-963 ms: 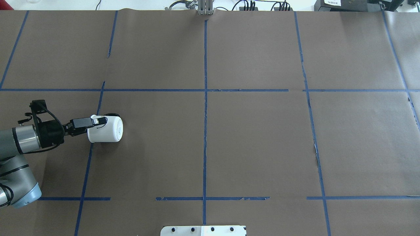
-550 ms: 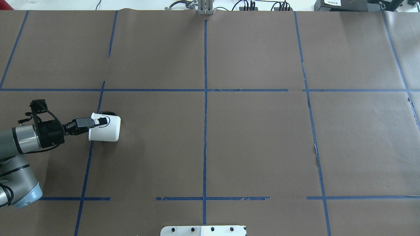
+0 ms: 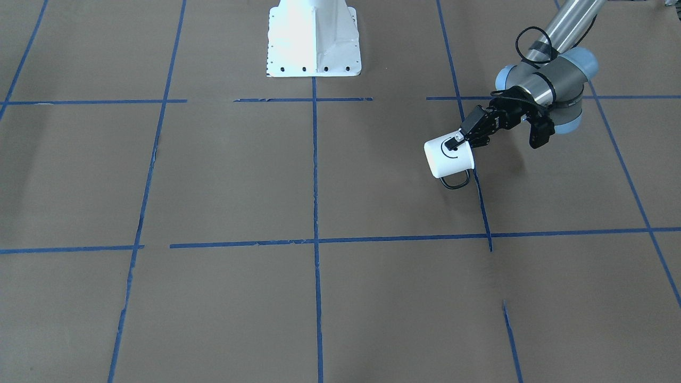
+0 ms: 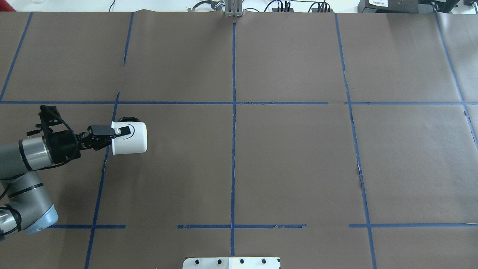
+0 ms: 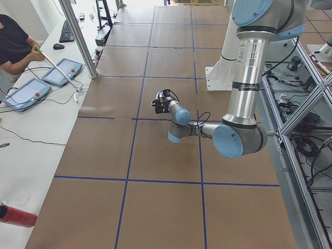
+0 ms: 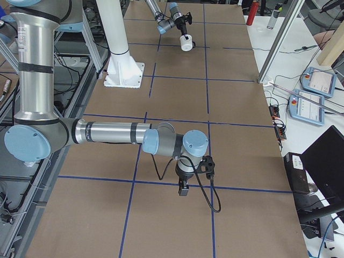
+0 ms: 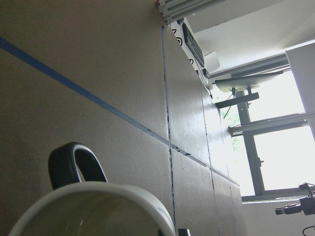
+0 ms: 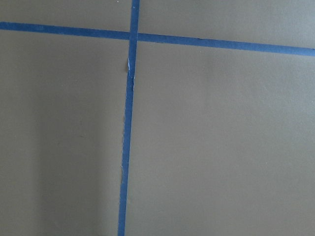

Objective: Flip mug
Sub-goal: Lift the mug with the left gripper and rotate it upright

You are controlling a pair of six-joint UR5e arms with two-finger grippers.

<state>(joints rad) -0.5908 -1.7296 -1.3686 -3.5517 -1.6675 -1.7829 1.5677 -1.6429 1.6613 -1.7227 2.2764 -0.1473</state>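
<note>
Mug [image 4: 134, 142] sideways — rim pinched in left jaws

Bright even light, soft shadows; window [image 7: 280, 152] glare, mug [image 7: 93, 206] blurred close-up

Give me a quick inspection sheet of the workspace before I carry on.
Surface: table, brown paper with blue tape grid, tape torn in spots.
Job's things: mug on its side, handle toward the operators' side.
Clutter: nothing seen.
Grippers: left gripper shut on the mug's rim; right gripper, cannot tell.
Cables: black cable looped at left wrist.
Surroundings: person and control tablets at side bench.
</note>
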